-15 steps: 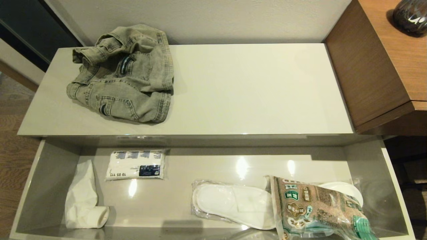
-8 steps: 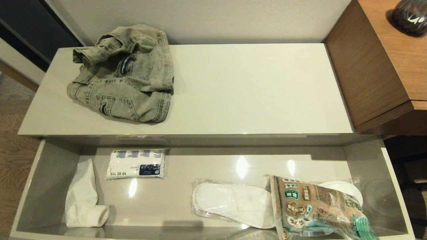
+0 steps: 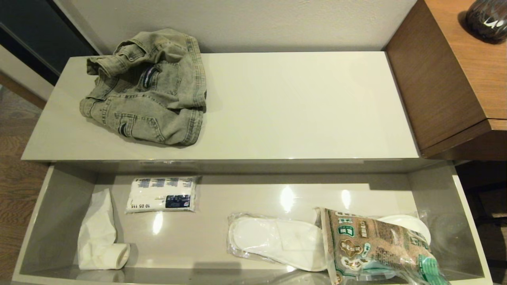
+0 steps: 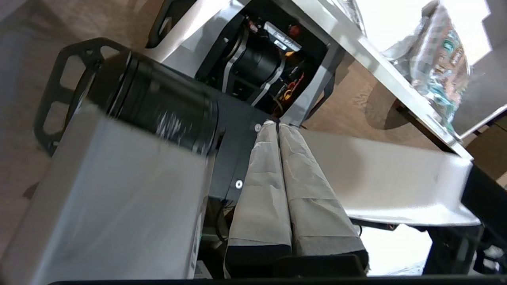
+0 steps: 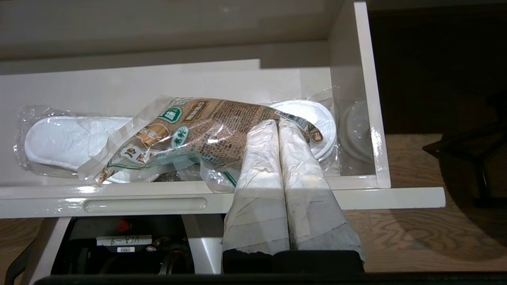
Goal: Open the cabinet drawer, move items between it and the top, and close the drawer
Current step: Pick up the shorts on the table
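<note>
1. Cabinet drawer (image 3: 59, 206) stands pulled fully out below the top (image 3: 297, 107), same as a second ago. Nothing in the head view has shifted in that time; neither arm shows there.
2. Drawer contents, by the head view's clock face: tissue pack (image 3: 161, 194) at about 10 o'clock on the drawer floor, near the back wall; a crumpled white cloth (image 3: 99, 237) at 8 o'clock against the left wall; the slipper pack (image 3: 277, 242) at about 5 o'clock, lying flat; the snack bag (image 3: 376, 249) at 4 o'clock, lying across the slipper pack's right end and covering most of the second slipper.
3. Denim shorts lie bunched on the top at its 10 o'clock corner, near the wall. The rest of the top carries nothing else that shows.
4. Left gripper (image 4: 278, 127): padded fingers pressed together, clenched on nothing. It hangs below the drawer, in front of the robot's own base (image 4: 253, 63), well apart from the contents.
5. Right gripper (image 5: 278, 123): fingers likewise pressed together, empty. It sits in front of the drawer's front rim (image 5: 396, 198), tips lined up over the snack bag in its wrist view; contact cannot be told.
6. Brown wood-grain desk (image 3: 455, 71) adjoins the top at 3 o'clock, with a dark round object (image 3: 487, 18) on it.
</note>
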You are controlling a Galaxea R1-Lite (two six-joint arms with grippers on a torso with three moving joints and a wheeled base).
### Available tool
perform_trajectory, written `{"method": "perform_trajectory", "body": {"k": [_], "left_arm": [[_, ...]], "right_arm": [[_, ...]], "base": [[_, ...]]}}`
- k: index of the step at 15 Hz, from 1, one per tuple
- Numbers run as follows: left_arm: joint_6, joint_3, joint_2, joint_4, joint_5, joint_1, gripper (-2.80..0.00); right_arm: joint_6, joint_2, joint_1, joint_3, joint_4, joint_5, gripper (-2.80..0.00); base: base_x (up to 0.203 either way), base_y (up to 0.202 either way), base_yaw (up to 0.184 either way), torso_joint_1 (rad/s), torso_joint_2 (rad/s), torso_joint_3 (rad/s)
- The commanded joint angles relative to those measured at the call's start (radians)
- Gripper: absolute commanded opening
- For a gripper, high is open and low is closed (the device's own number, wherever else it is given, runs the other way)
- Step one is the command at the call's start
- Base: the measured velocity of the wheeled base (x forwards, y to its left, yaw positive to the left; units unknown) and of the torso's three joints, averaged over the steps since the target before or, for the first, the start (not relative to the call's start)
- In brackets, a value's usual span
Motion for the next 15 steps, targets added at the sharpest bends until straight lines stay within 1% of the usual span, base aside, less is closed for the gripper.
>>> {"method": "perform_trajectory", "body": {"k": [1, 2, 4, 5, 7, 9, 10, 12, 13, 15], "left_arm": [[-0.004, -0.071, -0.017, 0.053, -0.001, 0.000, -2.80], [0.000, -0.088, -0.021, 0.081, -0.001, -0.001, -2.80], [0.036, -0.096, -0.028, 0.083, 0.002, 0.000, -2.80], [0.039, -0.098, -0.028, 0.081, 0.003, 0.001, -2.80], [0.081, -0.110, -0.015, -0.005, 0.043, 0.005, -2.80], [0.129, -0.113, 0.052, -0.153, 0.086, 0.005, -2.80], [0.158, -0.119, 0.113, -0.227, 0.106, 0.006, -2.80], [0.197, -0.145, 0.228, -0.346, 0.123, 0.006, -2.80], [0.206, -0.167, 0.276, -0.390, 0.125, 0.006, -2.80], [0.213, -0.228, 0.430, -0.469, 0.126, 0.006, -2.80]], "right_arm": [[0.001, 0.002, 0.000, 0.000, -0.001, 0.000, -2.80], [0.001, 0.002, 0.000, 0.000, -0.001, 0.000, -2.80], [0.001, 0.002, 0.000, 0.000, -0.001, 0.000, -2.80], [0.001, 0.002, 0.000, 0.000, -0.001, 0.000, -2.80], [0.001, 0.002, 0.000, 0.000, -0.001, 0.000, -2.80], [0.001, 0.002, 0.000, 0.000, -0.001, 0.000, -2.80], [0.001, 0.002, 0.000, 0.000, -0.001, 0.000, -2.80], [0.001, 0.002, 0.000, 0.000, -0.001, 0.000, -2.80], [0.001, 0.002, 0.000, 0.000, -0.001, 0.000, -2.80], [0.001, 0.002, 0.000, 0.000, -0.001, 0.000, -2.80]], "base": [[0.000, 0.000, 0.000, 0.000, 0.00, 0.000], [0.000, 0.000, 0.000, 0.000, 0.00, 0.000], [0.000, 0.000, 0.000, 0.000, 0.00, 0.000], [0.000, 0.000, 0.000, 0.000, 0.00, 0.000], [0.000, 0.000, 0.000, 0.000, 0.00, 0.000], [0.000, 0.000, 0.000, 0.000, 0.00, 0.000], [0.000, 0.000, 0.000, 0.000, 0.00, 0.000], [0.000, 0.000, 0.000, 0.000, 0.00, 0.000], [0.000, 0.000, 0.000, 0.000, 0.00, 0.000], [0.000, 0.000, 0.000, 0.000, 0.00, 0.000]]}}
